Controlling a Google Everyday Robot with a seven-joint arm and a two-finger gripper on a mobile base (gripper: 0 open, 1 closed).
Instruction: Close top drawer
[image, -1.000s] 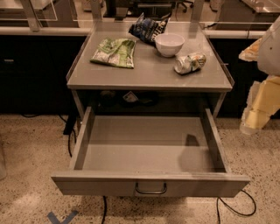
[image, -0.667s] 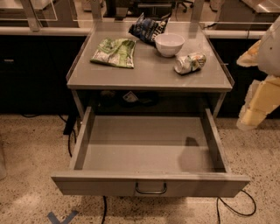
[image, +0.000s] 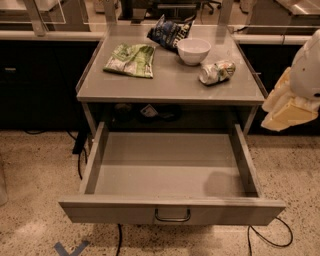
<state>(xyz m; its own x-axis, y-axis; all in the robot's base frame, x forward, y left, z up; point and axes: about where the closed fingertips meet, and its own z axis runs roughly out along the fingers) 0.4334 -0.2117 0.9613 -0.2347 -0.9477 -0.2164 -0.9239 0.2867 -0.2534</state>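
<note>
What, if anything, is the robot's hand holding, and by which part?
Nothing visible: the hand hangs at the right edge, apart from the open top drawer and its handle.

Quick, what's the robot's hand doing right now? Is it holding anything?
Gripper: at the right edge, beside the table, away from the open top drawer; open or closed cannot be told.

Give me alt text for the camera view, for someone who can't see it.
The top drawer of a grey cabinet stands pulled far out toward the camera, its wire handle at front centre. The gripper hangs at the right edge, apart from the drawer. On the cabinet lie a green bag, a dark bag, a white bowl and a crumpled container.
</note>
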